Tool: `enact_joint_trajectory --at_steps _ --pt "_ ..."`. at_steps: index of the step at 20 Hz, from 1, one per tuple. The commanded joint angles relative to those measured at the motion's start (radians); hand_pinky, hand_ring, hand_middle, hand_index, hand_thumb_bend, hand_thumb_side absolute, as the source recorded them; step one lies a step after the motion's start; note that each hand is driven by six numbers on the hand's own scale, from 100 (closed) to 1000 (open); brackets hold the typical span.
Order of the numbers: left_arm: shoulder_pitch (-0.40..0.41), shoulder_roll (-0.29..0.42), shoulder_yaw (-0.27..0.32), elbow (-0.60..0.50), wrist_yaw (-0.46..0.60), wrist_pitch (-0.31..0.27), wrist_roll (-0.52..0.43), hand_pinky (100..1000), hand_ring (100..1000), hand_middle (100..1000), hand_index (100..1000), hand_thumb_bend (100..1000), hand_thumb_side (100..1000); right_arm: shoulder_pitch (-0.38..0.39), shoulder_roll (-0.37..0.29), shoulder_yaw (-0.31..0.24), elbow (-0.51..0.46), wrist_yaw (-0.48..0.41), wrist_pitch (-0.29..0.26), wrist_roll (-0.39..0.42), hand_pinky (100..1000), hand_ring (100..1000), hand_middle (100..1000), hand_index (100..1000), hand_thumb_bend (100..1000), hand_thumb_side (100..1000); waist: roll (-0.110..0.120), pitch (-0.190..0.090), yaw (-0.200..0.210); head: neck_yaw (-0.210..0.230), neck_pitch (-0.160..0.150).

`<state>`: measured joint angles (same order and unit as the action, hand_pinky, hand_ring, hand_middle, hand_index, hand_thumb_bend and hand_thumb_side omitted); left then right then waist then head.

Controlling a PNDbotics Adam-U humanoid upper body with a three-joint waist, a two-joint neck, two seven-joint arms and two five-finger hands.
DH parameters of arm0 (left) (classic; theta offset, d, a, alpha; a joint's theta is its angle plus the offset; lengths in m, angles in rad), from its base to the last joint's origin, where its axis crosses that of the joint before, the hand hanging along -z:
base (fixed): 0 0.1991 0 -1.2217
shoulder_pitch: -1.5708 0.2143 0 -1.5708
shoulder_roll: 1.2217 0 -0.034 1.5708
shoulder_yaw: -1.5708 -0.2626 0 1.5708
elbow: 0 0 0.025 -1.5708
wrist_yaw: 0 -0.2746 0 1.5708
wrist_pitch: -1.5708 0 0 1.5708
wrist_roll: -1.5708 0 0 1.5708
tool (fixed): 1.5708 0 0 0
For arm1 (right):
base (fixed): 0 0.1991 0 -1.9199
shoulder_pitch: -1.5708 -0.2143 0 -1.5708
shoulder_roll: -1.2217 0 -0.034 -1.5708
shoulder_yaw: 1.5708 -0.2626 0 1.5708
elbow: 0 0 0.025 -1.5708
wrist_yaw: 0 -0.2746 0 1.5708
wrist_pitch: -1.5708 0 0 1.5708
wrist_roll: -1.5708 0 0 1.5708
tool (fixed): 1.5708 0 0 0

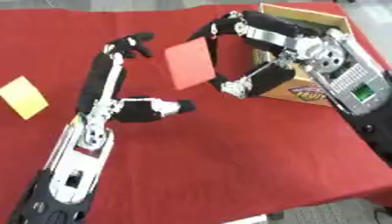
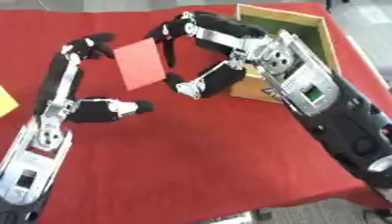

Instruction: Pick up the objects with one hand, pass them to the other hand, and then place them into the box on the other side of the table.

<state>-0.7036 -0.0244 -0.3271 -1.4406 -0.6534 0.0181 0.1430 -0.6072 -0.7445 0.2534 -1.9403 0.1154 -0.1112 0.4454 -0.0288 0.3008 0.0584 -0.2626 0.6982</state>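
Observation:
A salmon-red square card [image 1: 189, 62] hangs tilted above the red table. My right hand [image 1: 264, 33] holds it by the fingertips, curled fingers [image 1: 217, 27] at its upper right corner and the thumb [image 1: 232, 86] at its lower right corner. My left hand [image 1: 103, 87] is open just left of the card, with fingertips [image 1: 131, 43] a small gap from its left edge and the thumb [image 1: 177, 106] below it. The cardboard box [image 2: 279, 15] stands open at the far right, behind my right hand. A yellow card [image 1: 24, 97] lies flat at the far left.
The red cloth [image 1: 229, 157] covers the table. Its front edge runs across the lower right, where the floor shows. My right forearm [image 2: 321, 100] crosses in front of the box.

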Motion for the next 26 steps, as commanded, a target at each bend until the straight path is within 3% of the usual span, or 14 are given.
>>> enact_joint_trajectory --at_steps 1,9,18,24,25,26 --pt "-0.002 0.023 0.031 0.01 -0.004 0.015 0.028 754 756 558 836 1000 414 -0.003 -0.055 -0.038 -0.031 -0.045 0.026 -0.017 851 863 457 576 100 100 0.004 -0.03 -0.007 0.004 -0.022" --pt "0.038 0.111 0.032 -0.008 -0.018 0.003 -0.002 764 763 566 838 1000 357 0.051 -0.137 -0.12 -0.038 -0.126 0.083 -0.081 854 869 461 581 100 100 0.031 -0.044 -0.032 -0.048 -0.008" --pt "0.125 0.354 -0.007 -0.175 -0.015 -0.002 -0.097 778 763 601 848 1000 341 0.212 -0.248 -0.268 0.012 -0.187 0.115 -0.236 860 872 465 590 100 100 0.064 -0.046 -0.029 -0.127 0.004" --pt "0.226 0.467 0.054 -0.343 0.06 0.039 -0.085 765 735 566 829 988 302 0.284 -0.303 -0.362 0.144 -0.213 0.131 -0.328 865 877 467 594 100 100 0.073 -0.034 -0.016 -0.159 -0.008" --pt "0.249 0.483 0.073 -0.375 0.075 0.05 -0.067 766 733 563 828 856 326 0.296 -0.31 -0.375 0.166 -0.212 0.125 -0.345 864 875 466 592 100 100 0.072 -0.032 -0.016 -0.165 -0.011" --pt "0.272 0.499 0.091 -0.405 0.089 0.061 -0.047 766 732 563 828 982 298 0.31 -0.317 -0.386 0.188 -0.207 0.119 -0.362 863 874 465 592 100 100 0.071 -0.03 -0.015 -0.172 -0.013"
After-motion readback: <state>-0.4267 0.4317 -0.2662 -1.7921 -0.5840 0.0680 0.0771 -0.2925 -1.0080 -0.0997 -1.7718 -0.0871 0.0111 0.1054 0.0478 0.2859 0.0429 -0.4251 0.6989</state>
